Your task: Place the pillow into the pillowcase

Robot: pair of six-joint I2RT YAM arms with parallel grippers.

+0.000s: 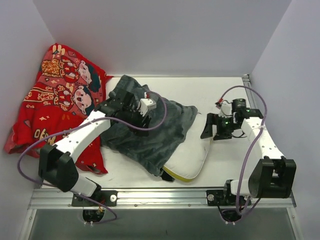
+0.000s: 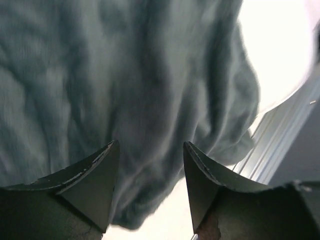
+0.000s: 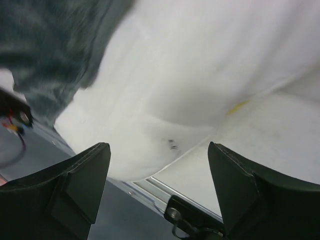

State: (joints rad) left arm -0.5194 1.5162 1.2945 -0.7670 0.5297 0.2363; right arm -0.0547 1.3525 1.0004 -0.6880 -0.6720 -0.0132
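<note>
Pillow (image 1: 194, 154): likely soft, light; grip bare end by tabletop's (image 1: 220, 92) near edge.
Pillowcase (image 1: 150, 137): limp; pinch hem.
Left pincer (image 2: 150, 146): spread.
Right pincer (image 3: 159, 146): spread.

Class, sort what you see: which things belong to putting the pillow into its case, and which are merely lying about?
Belong to the job: pillow; pillowcase.
Lying about: red printed cloth.
</note>
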